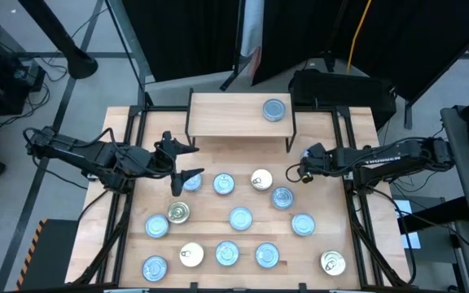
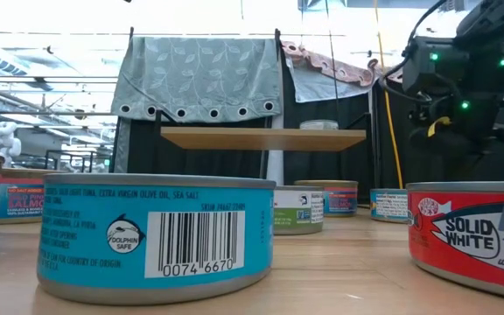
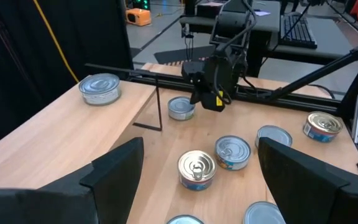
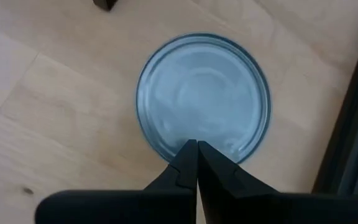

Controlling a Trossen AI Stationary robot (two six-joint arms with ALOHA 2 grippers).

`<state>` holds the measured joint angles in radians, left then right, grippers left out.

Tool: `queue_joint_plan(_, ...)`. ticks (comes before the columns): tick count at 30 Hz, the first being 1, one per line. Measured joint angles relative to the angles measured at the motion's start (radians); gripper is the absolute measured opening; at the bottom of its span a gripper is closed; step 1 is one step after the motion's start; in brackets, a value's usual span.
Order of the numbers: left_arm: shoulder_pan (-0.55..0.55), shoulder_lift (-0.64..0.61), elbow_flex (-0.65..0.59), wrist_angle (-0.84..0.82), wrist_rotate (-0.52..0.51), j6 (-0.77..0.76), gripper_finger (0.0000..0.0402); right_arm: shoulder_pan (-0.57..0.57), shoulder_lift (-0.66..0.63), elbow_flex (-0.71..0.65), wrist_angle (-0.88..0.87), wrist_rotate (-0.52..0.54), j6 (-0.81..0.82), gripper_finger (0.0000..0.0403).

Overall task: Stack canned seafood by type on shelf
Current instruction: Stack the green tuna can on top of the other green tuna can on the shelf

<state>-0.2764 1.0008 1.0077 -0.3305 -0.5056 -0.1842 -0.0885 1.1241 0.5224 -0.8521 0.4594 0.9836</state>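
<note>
One tin (image 1: 274, 109) sits on the shelf (image 1: 226, 115).

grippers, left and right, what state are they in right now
Left gripper: jaws open, holding nothing, above the table left of the tins.
Right gripper: jaws shut, empty, over a tin to the right of the shelf.

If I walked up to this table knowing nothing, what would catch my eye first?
Probably the scatter of round tins across the near half of the wooden table, most with blue lids and a few gold. Behind them stands a small shelf with just one tin on its right end. Two dark arms reach in from the sides: the left gripper open above the tins, the right gripper shut beside the shelf's right legs.
</note>
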Motion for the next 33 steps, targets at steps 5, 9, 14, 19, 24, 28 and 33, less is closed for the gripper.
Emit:
queue_joint_plan(5, 0.000, 0.000, 0.000, -0.002, 0.000, 0.009, 0.0313, -0.004, 0.000, -0.017, 0.010, -0.016, 0.009, 0.0000)
queue_joint_plan(9, 0.000, 0.000, 0.000, -0.002, 0.000, 0.009, 0.0313, -0.004, 0.000, -0.017, 0.012, -0.021, 0.014, 0.0000)
queue_joint_plan(14, 0.000, 0.000, 0.000, -0.002, 0.000, 0.009, 0.0313, 0.012, -0.001, -0.017, 0.021, -0.050, 0.026, 0.0000)
queue_joint_plan(19, 0.000, 0.000, 0.000, -0.001, 0.000, 0.009, 0.0313, 0.027, 0.000, -0.004, 0.036, -0.076, 0.026, 0.0000)
queue_joint_plan(24, 0.000, 0.000, 0.000, -0.001, 0.000, 0.010, 0.0313, 0.039, 0.000, 0.026, 0.031, -0.080, 0.027, 0.0000)
queue_joint_plan(28, 0.000, 0.000, 0.000, -0.001, 0.000, 0.016, 0.0313, 0.048, 0.000, 0.028, 0.007, -0.081, 0.055, 0.0000)
queue_joint_plan(33, 0.000, 0.000, 0.000, -0.001, 0.000, 0.017, 0.0313, 0.070, 0.000, 0.028, -0.019, -0.103, 0.099, 0.0000)
